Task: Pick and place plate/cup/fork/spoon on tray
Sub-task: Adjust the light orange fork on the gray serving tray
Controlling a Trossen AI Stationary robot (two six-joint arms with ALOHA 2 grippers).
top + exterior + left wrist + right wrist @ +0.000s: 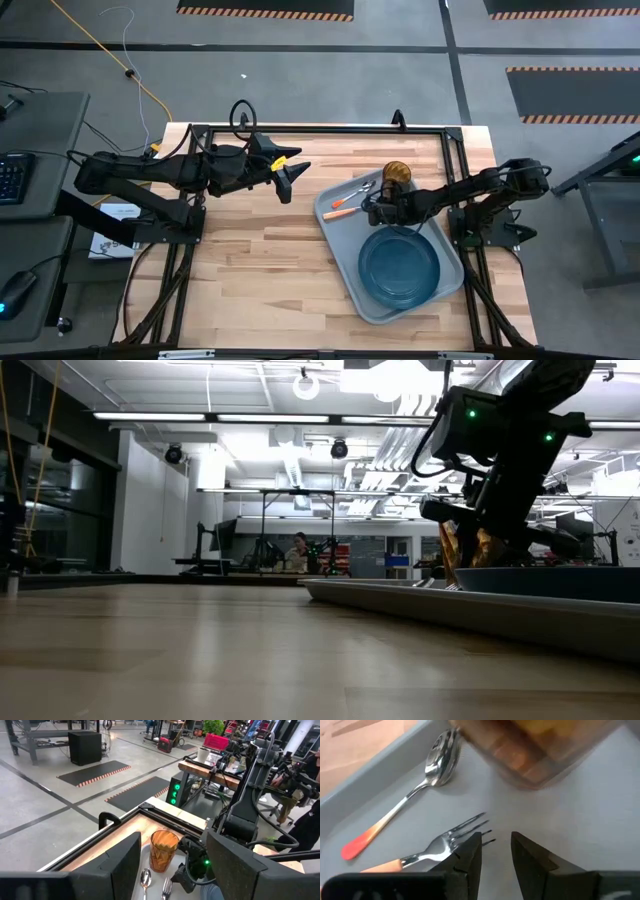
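**All four items sat on the tray; right gripper low over the fork tines**

In the high view the tray (341, 222) lay right of table centre. The plate (399, 265) filled its 5 o'clock half, and the cup (396, 174) stood at its 1 o'clock corner. The spoon (352, 194) and fork (345, 209) lay side by side near 10 o'clock.

You had the right gripper (495, 851) just above the tray floor, fingers a narrow gap apart and gripping nothing. The fork's tines sat touching or just beside one fingertip (contact not resolvable). From that gripper the fork ran off toward 8 o'clock in the high view, handle far, tines pointing back at the gripper and cup. The spoon lay roughly parallel, bowl toward the cup.

The left gripper (286, 178) waited half open and empty above the bare table, well away from the tray, so your right arm was clearly nearer. My read: placing looked done, and a straight lift would clear the tines.
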